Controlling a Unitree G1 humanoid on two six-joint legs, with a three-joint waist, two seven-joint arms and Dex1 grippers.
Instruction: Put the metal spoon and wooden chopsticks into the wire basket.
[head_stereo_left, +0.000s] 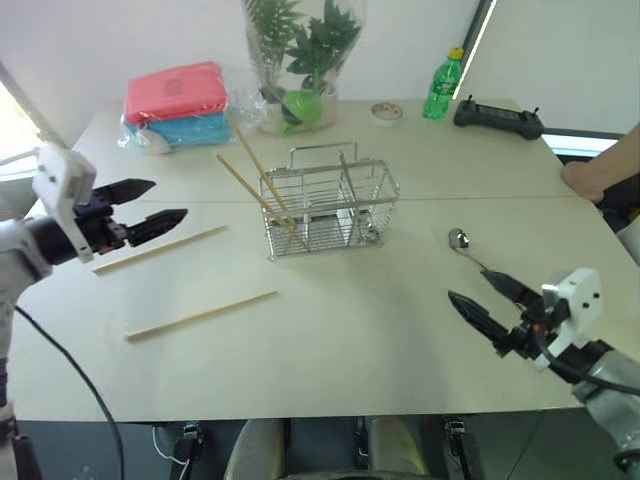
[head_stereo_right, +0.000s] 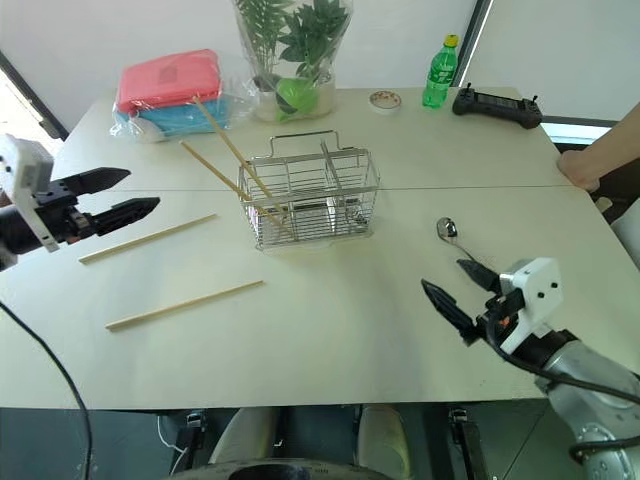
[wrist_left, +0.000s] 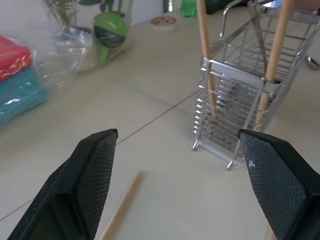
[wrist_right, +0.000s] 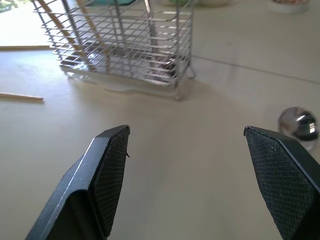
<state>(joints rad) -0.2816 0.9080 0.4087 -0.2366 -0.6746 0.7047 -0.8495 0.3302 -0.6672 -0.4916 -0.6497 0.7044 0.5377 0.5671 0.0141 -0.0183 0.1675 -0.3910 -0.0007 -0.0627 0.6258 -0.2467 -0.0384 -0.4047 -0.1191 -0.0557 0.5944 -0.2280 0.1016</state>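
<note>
The wire basket (head_stereo_left: 328, 208) stands mid-table with two wooden chopsticks (head_stereo_left: 258, 180) leaning out of its left end. Two more chopsticks lie flat on the table: one (head_stereo_left: 160, 248) left of the basket and one (head_stereo_left: 200, 315) nearer the front. The metal spoon (head_stereo_left: 461, 242) lies to the right of the basket, its bowl also in the right wrist view (wrist_right: 298, 123). My left gripper (head_stereo_left: 158, 205) hovers open above the table's left side, near the chopstick left of the basket. My right gripper (head_stereo_left: 488, 298) is open and empty, just in front of the spoon's handle.
At the back stand a potted plant (head_stereo_left: 300, 60), a green bottle (head_stereo_left: 443, 85), a black controller (head_stereo_left: 498, 118), a small tape roll (head_stereo_left: 386, 113) and bagged red and blue cloths (head_stereo_left: 178, 105). A person's arm (head_stereo_left: 605, 170) rests on the table's right edge.
</note>
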